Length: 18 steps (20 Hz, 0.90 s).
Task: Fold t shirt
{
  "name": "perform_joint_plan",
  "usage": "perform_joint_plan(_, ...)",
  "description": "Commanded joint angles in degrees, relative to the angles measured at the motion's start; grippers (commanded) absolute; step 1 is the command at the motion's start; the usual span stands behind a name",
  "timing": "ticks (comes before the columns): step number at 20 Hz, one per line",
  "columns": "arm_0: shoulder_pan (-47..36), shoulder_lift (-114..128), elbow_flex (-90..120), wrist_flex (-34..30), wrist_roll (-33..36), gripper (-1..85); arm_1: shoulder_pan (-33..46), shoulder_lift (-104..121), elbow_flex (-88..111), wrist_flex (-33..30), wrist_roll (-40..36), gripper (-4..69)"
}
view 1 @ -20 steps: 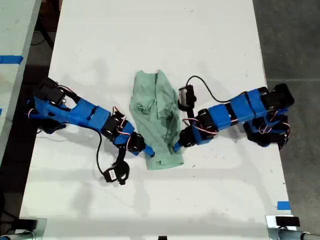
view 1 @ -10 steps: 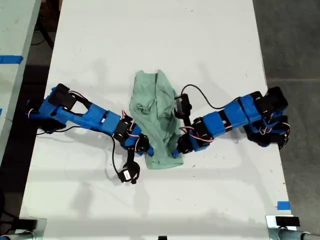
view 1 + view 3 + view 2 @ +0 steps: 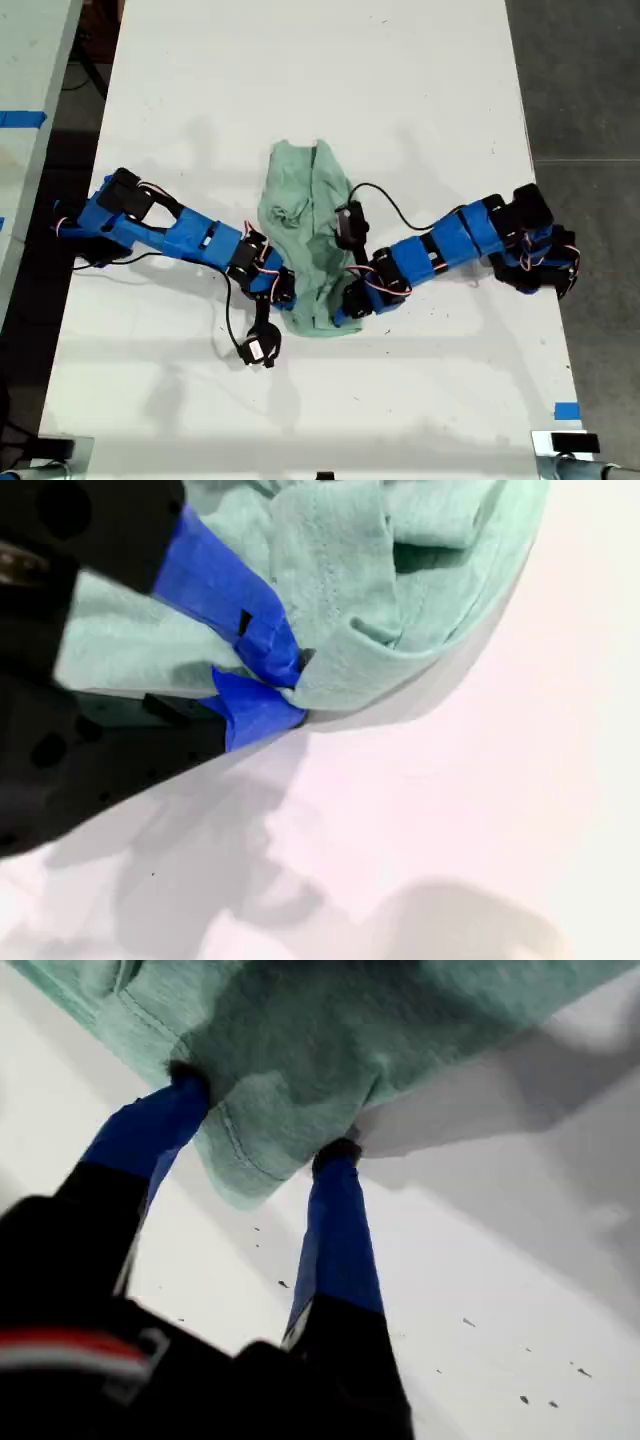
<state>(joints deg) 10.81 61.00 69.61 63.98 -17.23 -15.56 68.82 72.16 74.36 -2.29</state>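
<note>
Two arms meet at the near hem of the t shirt [image 3: 305, 215], which lies crumpled mid-tabletop [image 3: 320, 80]. Over the last second the arm on the exterior view's right has crept inward, and the hem corner there still lies flat. The other arm has settled against the opposite corner. My first gripper [image 3: 265, 1112] is spread, its tips straddling a hem corner. My second gripper [image 3: 285, 685] is pinching a fold of hem. I judge the lift for a fold is close.

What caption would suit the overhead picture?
Two blue arms meet at the near hem of a wrinkled mint-green t shirt on a white table.
</note>
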Motion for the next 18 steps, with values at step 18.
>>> perform_joint_plan(18,-8.96,24.08,-2.46,10.37,7.03,-0.1,16.08,13.01,-17.14,5.27,-15.91,0.8)
